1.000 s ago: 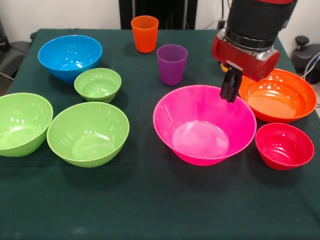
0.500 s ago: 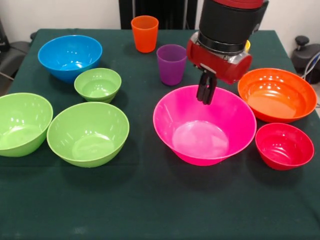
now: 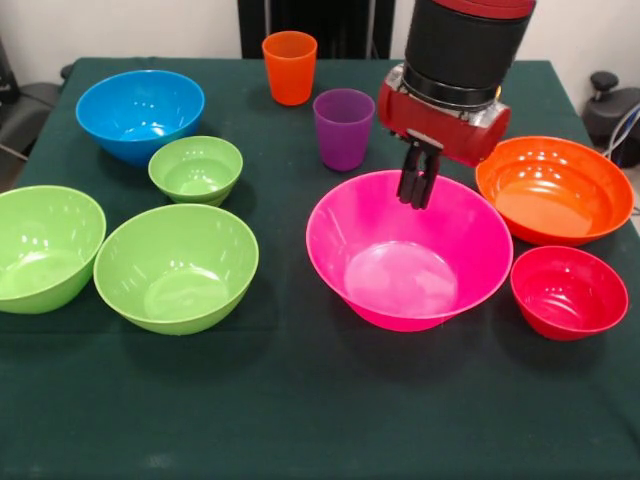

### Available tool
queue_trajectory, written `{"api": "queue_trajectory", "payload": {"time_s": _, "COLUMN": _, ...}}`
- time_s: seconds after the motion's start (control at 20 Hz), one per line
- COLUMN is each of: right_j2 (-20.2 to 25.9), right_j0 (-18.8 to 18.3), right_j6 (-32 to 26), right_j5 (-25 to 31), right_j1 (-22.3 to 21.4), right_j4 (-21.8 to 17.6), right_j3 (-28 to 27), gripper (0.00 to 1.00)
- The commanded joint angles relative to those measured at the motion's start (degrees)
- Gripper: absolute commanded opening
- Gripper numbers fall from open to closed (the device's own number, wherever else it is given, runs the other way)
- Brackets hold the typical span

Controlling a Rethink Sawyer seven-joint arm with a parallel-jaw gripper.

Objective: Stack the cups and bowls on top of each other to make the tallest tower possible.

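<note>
Since a second ago your arm has swung from above the orange bowl to the pink bowl, and in the last half second it has barely shifted. The gripper now hangs over the pink bowl's far rim, its dark fingers pressed together with nothing between them; whether the tips touch the rim is hard to judge from this angle.

No tower stands yet: every piece sits alone on the green table. The purple cup stands upright just beyond the pink bowl, beside the arm's red wrist, and the orange cup stands farther back near the table's far edge. The red bowl sits in front of the orange bowl and just beside the pink one.

On the other half of the table, the blue bowl sits at the back with the small green bowl just in front of it. Two larger green bowls sit side by side nearer you, one at the table's edge and one towards the middle.
</note>
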Motion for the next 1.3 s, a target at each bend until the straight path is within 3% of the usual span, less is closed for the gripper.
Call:
{"api": "queue_trajectory", "payload": {"time_s": 0.05, "right_j2": 13.0, "right_j0": -1.9, "right_j6": -24.9, "right_j5": 17.0, "right_j1": 1.6, "right_j4": -6.9, "right_j3": -2.9, "gripper": 0.0}}
{"api": "queue_trajectory", "payload": {"time_s": 0.2, "right_j2": 14.1, "right_j0": -2.8, "right_j6": -21.6, "right_j5": 9.1, "right_j1": -0.1, "right_j4": -6.4, "right_j3": 0.1, "gripper": 0.0}}
{"api": "queue_trajectory", "payload": {"time_s": 0.4, "right_j2": 12.9, "right_j0": -1.8, "right_j6": -19.6, "right_j5": 3.9, "right_j1": -1.4, "right_j4": -9.0, "right_j3": 1.3, "gripper": 0.0}}
{"api": "queue_trajectory", "payload": {"time_s": 0.45, "right_j2": 11.6, "right_j0": -1.1, "right_j6": -18.5, "right_j5": 4.7, "right_j1": -1.8, "right_j4": -9.3, "right_j3": 1.7, "gripper": 0.0}}
{"api": "queue_trajectory", "payload": {"time_s": 0.65, "right_j2": 15.2, "right_j0": -3.8, "right_j6": -22.7, "right_j5": 5.5, "right_j1": -2.7, "right_j4": -8.5, "right_j3": 4.1, "gripper": 0.0}}
{"api": "queue_trajectory", "payload": {"time_s": 1.3, "right_j2": 15.4, "right_j0": -5.2, "right_j6": -16.9, "right_j5": 3.4, "right_j1": -4.6, "right_j4": -9.5, "right_j3": 7.4, "gripper": 0.0}}
